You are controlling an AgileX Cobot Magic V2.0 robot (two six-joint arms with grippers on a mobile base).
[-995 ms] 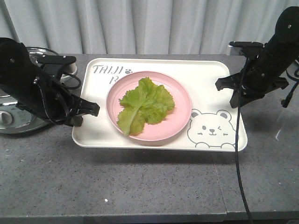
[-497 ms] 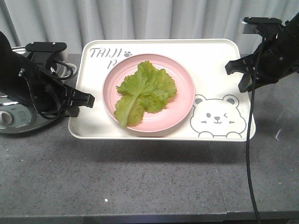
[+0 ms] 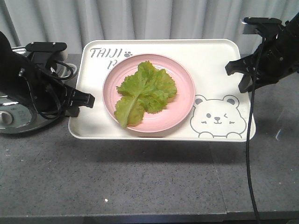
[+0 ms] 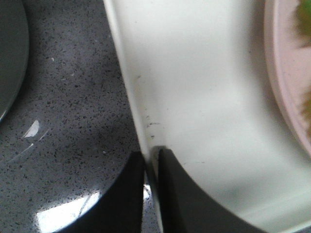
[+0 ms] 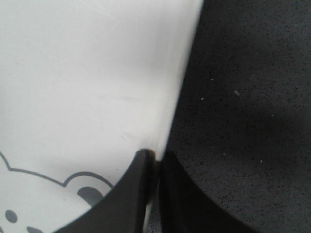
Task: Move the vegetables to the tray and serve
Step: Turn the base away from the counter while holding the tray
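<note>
Front view: the tray [image 3: 210, 60] hangs above the counter [image 3: 140, 186], throwing a shadow on it. The lettuce leaf [image 3: 145, 93] lies on a pink plate [image 3: 184, 100] at the tray's centre. The left jaws grip the rim at 9 o'clock and the right jaws grip it at about 2 o'clock. A silver appliance [image 3: 11, 116] sits behind the left arm [image 3: 32, 88].

Left wrist view: at 6 o'clock the left jaws are pressed onto the tray's thin rim, one on each face. The plate's edge shows at 3 o'clock and speckled counter at 9.

Right wrist view: the right jaws pinch the opposite rim in the same way at 6 o'clock, with the bear print [image 5: 48, 189] at 7 o'clock.

The leaf looks already loaded, so I judge this the serving carry. The next step calls for both arms to stay still, keeping the tray up where it is, holding the pinch so the plate does not slide. Where it should be set down, I cannot tell.
</note>
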